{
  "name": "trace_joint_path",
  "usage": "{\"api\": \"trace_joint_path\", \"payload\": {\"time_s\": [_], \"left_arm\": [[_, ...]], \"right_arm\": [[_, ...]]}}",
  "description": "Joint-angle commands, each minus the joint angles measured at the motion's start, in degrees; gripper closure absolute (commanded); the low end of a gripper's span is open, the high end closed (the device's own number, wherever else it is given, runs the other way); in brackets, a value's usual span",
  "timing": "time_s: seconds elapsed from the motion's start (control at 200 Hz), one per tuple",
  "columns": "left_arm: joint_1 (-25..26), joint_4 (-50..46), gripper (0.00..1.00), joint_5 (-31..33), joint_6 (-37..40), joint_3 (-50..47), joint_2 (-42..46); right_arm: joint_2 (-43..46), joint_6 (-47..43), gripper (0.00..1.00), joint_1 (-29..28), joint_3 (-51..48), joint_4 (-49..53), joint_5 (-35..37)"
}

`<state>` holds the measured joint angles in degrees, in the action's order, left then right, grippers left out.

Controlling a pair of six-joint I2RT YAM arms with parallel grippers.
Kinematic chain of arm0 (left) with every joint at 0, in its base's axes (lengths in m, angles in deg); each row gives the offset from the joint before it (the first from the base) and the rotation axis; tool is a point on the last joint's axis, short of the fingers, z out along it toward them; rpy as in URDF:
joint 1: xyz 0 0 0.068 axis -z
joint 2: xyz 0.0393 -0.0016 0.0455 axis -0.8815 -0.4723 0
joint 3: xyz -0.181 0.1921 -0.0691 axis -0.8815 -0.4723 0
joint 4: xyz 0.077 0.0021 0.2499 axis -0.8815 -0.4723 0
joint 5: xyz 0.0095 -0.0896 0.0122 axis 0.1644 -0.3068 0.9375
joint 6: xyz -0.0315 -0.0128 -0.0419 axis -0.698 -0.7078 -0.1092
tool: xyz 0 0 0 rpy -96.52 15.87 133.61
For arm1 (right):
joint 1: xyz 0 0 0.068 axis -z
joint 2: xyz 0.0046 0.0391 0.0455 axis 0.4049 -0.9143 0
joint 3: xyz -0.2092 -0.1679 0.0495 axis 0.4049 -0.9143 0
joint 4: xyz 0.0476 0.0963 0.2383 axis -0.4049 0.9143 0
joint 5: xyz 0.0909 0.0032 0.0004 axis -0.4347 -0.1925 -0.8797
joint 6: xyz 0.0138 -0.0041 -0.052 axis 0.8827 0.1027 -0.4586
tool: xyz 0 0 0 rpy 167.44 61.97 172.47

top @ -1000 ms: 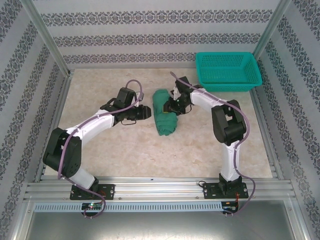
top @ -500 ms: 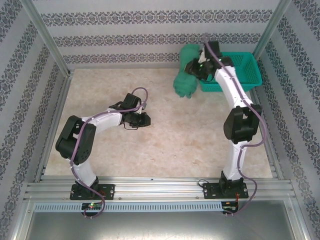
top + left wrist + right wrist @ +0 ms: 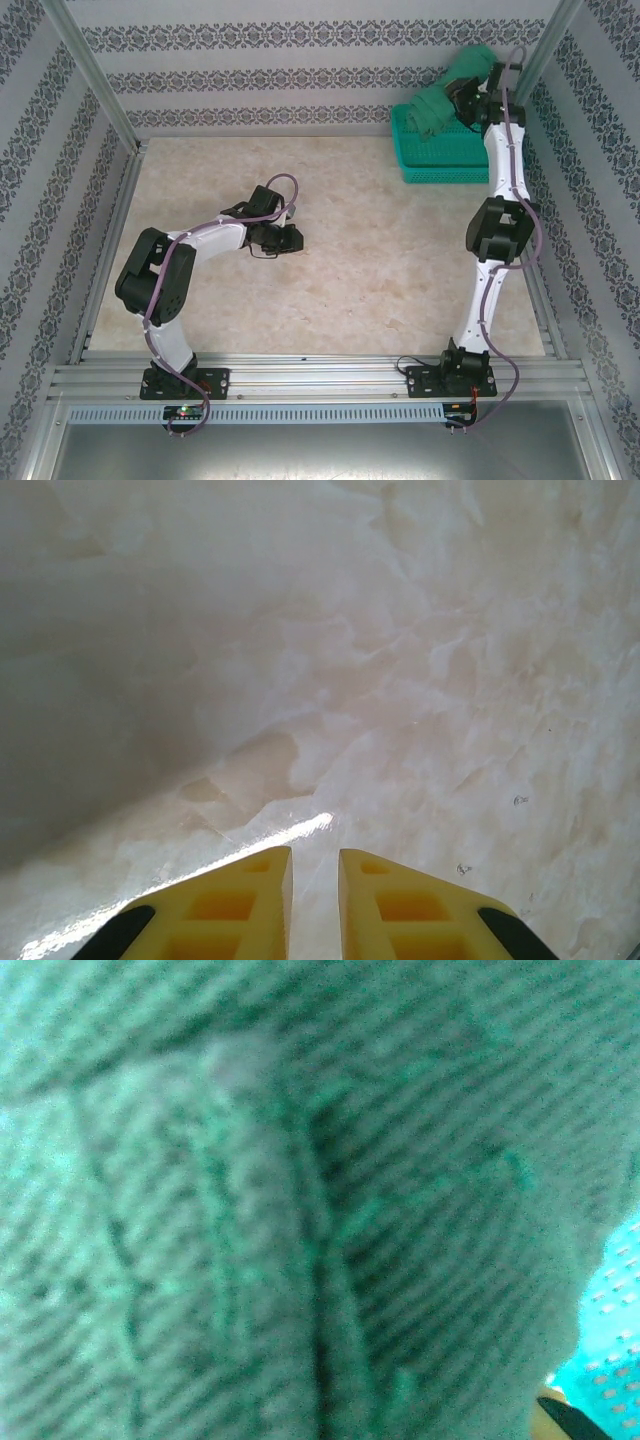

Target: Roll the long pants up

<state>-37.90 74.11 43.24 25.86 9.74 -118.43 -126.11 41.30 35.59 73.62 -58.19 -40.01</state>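
Observation:
The long pants [image 3: 438,103] are a rolled dark green bundle held up in the air over the back right corner. My right gripper [image 3: 463,102] is shut on them, with the arm stretched far back. In the right wrist view the green fabric [image 3: 280,1210] fills almost everything and hides the jaws, though part of one finger [image 3: 572,1416] peeks out at the bottom right. My left gripper [image 3: 293,240] hovers low over the bare table middle. Its yellow fingers [image 3: 230,900] stand nearly together around the gripper [image 3: 314,858], holding nothing.
The teal mesh basket [image 3: 450,165] sits at the back right, directly under the hanging bundle, and its mesh [image 3: 620,1350] shows past the fabric. The beige marble tabletop [image 3: 380,260] is ringed by patterned walls and metal frame posts [image 3: 95,75].
My right arm lifted the rolled pants from the table's middle and carried them up and back right, over the basket. The left arm came down lower over the table.

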Motion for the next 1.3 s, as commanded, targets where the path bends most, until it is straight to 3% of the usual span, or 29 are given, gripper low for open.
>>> {"api": "trace_joint_path", "payload": {"time_s": [0.0,0.25,0.445,0.56,0.575,0.654,0.774,0.939,1.114,1.294], "left_arm": [[-0.18,-0.13,0.82,0.18,0.01,1.57,-1.21],[-0.19,0.00,0.83,0.65,-0.12,1.78,-2.16],[-0.19,-0.75,0.82,1.13,0.45,2.68,-3.14],[-0.19,-0.70,0.74,2.08,0.69,3.38,-3.10],[-0.18,-0.74,0.73,2.24,0.79,3.58,-3.05],[-0.20,-1.81,0.68,3.58,1.16,4.83,-3.09],[-0.28,-2.96,0.69,6.08,2.01,6.33,-2.67],[-0.44,-3.75,0.68,14.56,2.96,6.48,1.23],[-0.89,-1.45,0.56,36.78,3.52,1.21,11.91],[-1.96,2.30,0.57,60.76,5.62,-6.40,25.30]], "right_arm": [[-1.85,8.32,1.00,0.41,-1.15,-11.85,1.23],[-2.73,12.65,1.00,-0.27,-16.37,-19.71,12.19],[-4.05,13.09,1.00,-0.28,-17.31,-15.58,15.85],[-1.82,12.73,0.07,0.20,-17.96,-10.94,18.10],[-1.06,12.44,0.03,0.21,-18.63,-10.41,18.80],[3.43,10.69,0.02,0.02,-22.65,-9.75,21.94],[10.37,6.36,0.02,-0.74,-27.49,-8.01,24.53],[22.03,-10.59,0.02,-8.17,-35.00,-7.84,31.98],[33.74,-24.66,0.02,-17.17,-48.10,-10.79,34.51],[45.79,-31.57,0.02,-25.31,-63.66,-14.51,35.78]]}}
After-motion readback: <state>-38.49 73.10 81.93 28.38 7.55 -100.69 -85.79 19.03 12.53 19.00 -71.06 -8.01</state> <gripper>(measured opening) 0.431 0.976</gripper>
